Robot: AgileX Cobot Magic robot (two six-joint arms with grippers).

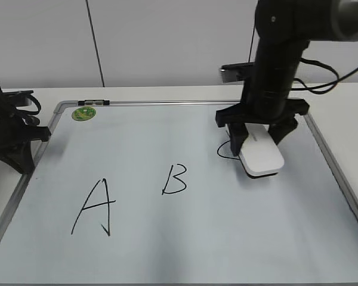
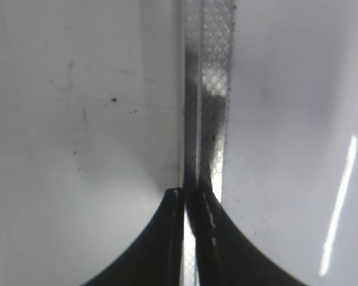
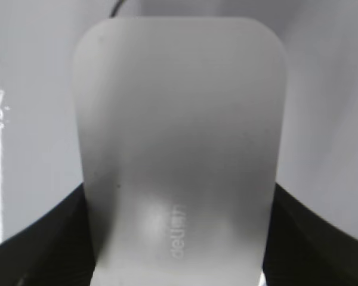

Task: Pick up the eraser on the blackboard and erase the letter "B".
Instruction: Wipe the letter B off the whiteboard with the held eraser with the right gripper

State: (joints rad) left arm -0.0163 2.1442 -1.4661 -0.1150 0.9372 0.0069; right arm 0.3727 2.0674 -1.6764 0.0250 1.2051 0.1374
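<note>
While the exterior view takes in the whole blackboard (image 1: 185, 232), it alone shows the writing: one large "A" (image 1: 94, 207) near the left, one letter "B" (image 1: 174, 179) just right of it, and one curved mark (image 1: 225, 150) farther right, partly hidden. One white eraser (image 1: 261, 155) is held above the board over that curved mark, well right of the "B". The right gripper (image 1: 258, 132) comes down from above with a black finger on either side of the eraser's far end. One small round green magnet (image 1: 83, 113) sits in the far left corner, just beside the silver frame. The left gripper (image 1: 15, 156) stands at the board's left edge, well apart from the letters; from here I cannot tell how its jaws stand.

From the left wrist view, none of the letters or the eraser appear. It shows the left gripper's two dark fingers (image 2: 167, 238) pressed together with no gap, pointing at a strip of frame (image 2: 212, 89) between pale surfaces.

Seen from the right wrist view, the eraser (image 3: 182, 137) fills the picture, and its small grey lettering can be made out near the bottom, a detail lost in the exterior view. Two dark fingers (image 3: 42, 238) clamp its left and right sides. A short black stroke (image 3: 116, 9) peeks out beyond its far edge.
</note>
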